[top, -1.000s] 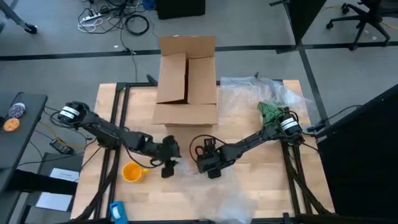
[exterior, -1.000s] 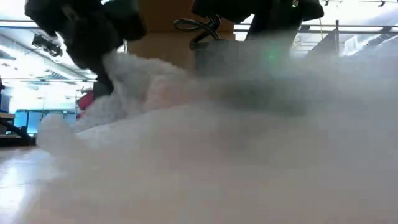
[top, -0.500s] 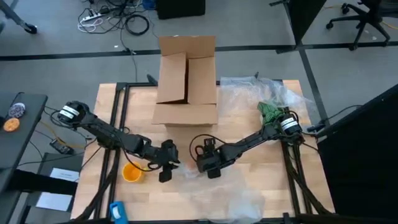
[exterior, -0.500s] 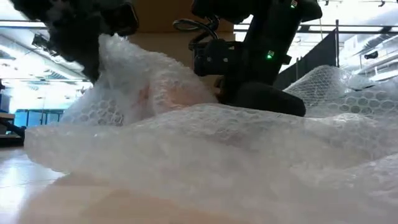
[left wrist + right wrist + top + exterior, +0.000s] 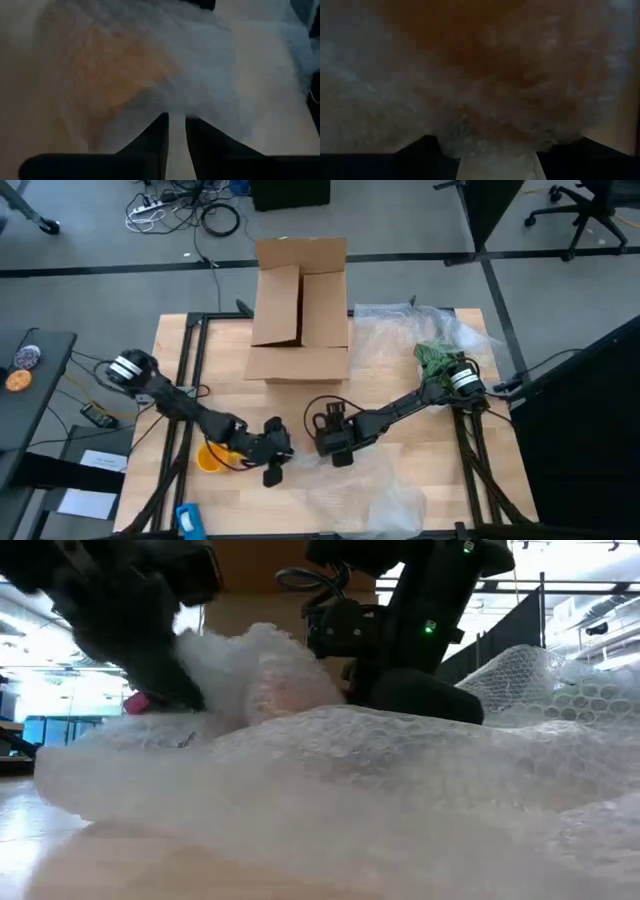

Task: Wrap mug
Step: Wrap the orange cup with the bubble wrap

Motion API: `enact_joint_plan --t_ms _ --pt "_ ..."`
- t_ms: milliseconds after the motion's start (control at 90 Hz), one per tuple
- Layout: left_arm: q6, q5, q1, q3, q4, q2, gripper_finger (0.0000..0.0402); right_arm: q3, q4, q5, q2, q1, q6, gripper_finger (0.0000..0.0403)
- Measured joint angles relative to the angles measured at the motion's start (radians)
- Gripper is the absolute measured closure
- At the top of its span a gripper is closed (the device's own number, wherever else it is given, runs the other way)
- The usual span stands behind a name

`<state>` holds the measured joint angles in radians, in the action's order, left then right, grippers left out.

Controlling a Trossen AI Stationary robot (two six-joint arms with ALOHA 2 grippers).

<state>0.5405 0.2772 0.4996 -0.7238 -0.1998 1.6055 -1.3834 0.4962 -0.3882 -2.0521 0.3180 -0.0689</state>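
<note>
The yellow-orange mug (image 5: pixel 207 459) stands on the wooden table near its left near corner, half hidden under my left arm. A clear bubble wrap sheet (image 5: pixel 372 485) lies crumpled over the near right of the table and fills the low view as the bubble wrap sheet (image 5: pixel 350 770). My left gripper (image 5: pixel 272 468) is just right of the mug, shut on the sheet. My right gripper (image 5: pixel 335 446) stands a little farther right with wrap bunched between its fingers. My left gripper pinches a thin part of the sheet (image 5: pixel 176 125) between its two nearly closed fingers; edge or fold, I cannot tell. The fingers slant down toward the near edge. The wrap rises in a hump (image 5: pixel 250 665) beside them, and the remainder lies on the table. My right gripper has a bunch of the sheet (image 5: pixel 496 159) between its two fingers (image 5: pixel 422 147), which come down from above. The gripper body hides the place of contact in the high view. The wrap around it lies on the table.
An open cardboard box (image 5: pixel 300 305) stands at the middle of the far edge. More bubble wrap (image 5: pixel 420 325) and a green bundle (image 5: pixel 436 356) lie at the far right. A blue object (image 5: pixel 190 520) sits at the near left edge.
My left gripper has gone toward the table's near edge and down, staying shut on the sheet. The part of the wrap it holds, raised high half a second ago, has come lower. My left arm now covers more of the mug.
</note>
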Motion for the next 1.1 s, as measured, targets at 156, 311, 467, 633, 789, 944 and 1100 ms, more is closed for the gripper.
enact_joint_plan --t_ms 156,311,467,633,789,944,1100 --pt "-0.058 0.101 -0.035 0.001 -0.102 0.092 0.0362 0.002 -0.053 0.05 0.0 0.0 0.026 0.0204" --pt "-0.133 0.314 -0.062 0.005 -0.186 0.144 0.0363 0.006 -0.077 0.072 -0.004 -0.002 0.016 0.0205" --pt "-0.276 0.425 -0.072 0.005 -0.325 0.187 0.0363 0.025 -0.094 0.054 -0.005 -0.02 0.002 0.0204" --pt "-0.331 0.379 -0.121 0.004 -0.365 0.219 0.0363 0.033 -0.082 0.059 -0.002 -0.051 0.01 0.0204" --pt "-0.35 0.302 -0.167 0.001 -0.283 0.173 0.0353 0.033 -0.043 0.052 0.013 -0.067 0.011 0.0202" --pt "-0.38 0.251 -0.186 0.0 -0.147 0.054 0.0334 0.033 -0.082 0.042 0.022 -0.067 0.002 0.0203" --pt "-0.402 0.235 -0.188 -0.001 0.05 -0.075 0.033 0.061 -0.263 0.051 0.01 -0.067 -0.084 0.0202"
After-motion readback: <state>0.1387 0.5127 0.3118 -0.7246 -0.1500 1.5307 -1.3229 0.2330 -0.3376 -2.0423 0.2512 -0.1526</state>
